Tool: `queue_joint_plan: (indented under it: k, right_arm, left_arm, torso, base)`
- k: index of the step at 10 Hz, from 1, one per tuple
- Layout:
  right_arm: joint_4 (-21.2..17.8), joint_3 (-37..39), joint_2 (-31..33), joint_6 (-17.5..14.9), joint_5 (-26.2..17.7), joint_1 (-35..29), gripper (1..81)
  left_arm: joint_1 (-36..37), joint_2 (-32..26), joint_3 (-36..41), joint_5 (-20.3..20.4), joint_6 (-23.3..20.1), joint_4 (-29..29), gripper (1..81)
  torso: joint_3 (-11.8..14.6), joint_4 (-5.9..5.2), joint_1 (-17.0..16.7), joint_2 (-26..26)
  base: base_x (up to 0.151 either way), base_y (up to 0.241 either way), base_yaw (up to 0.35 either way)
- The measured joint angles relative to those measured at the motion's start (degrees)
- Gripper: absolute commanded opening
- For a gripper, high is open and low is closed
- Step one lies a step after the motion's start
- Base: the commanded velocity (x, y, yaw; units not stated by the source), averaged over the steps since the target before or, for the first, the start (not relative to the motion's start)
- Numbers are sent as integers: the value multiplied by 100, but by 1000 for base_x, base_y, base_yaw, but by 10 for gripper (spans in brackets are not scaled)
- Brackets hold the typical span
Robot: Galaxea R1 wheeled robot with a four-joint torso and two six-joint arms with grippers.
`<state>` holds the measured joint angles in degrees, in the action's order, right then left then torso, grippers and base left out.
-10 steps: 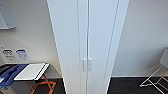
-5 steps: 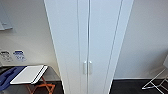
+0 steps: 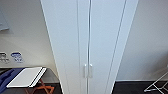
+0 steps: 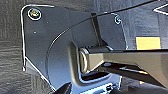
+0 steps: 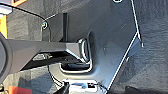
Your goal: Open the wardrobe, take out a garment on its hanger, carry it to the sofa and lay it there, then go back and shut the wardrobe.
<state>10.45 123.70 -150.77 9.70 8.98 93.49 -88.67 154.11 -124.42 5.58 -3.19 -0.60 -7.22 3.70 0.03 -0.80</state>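
Camera has moved closer; wardrobe [image 3: 87,37] stands shut, directly ahead.

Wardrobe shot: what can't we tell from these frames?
- Wardrobe interior: hidden behind both shut doors, head view.
- Wardrobe top and base: cut off by the picture's edges.
- Wall stickers: print too blurred to read.
- White frame at lower right: cut off by the edge, identity unclear.
- Both wrist views: tool state not discernible.
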Motion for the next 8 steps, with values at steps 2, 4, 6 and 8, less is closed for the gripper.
queue_joint_plan:
  k: [2,4,6,8]
  right_arm:
    - [0,-5,15,0,9,-57,811]
    - [5,-10,5,-1,5,-52,811]
    - [5,-10,5,-1,7,-50,811]
    - [7,-10,6,-1,5,-66,811]
  left_arm:
    - [6,2,0,20,0,0,811]
    - [1,10,0,15,0,0,811]
    - [4,16,0,17,0,0,811]
    - [4,18,0,17,2,0,811]
  torso:
    - [0,0,0,0]
    - [0,0,0,0]
    - [0,0,2,2]
    - [0,0,5,2]
  base:
    - [105,0,0]
    - [90,0,0]
    - [83,0,0]
    - [34,0,0]
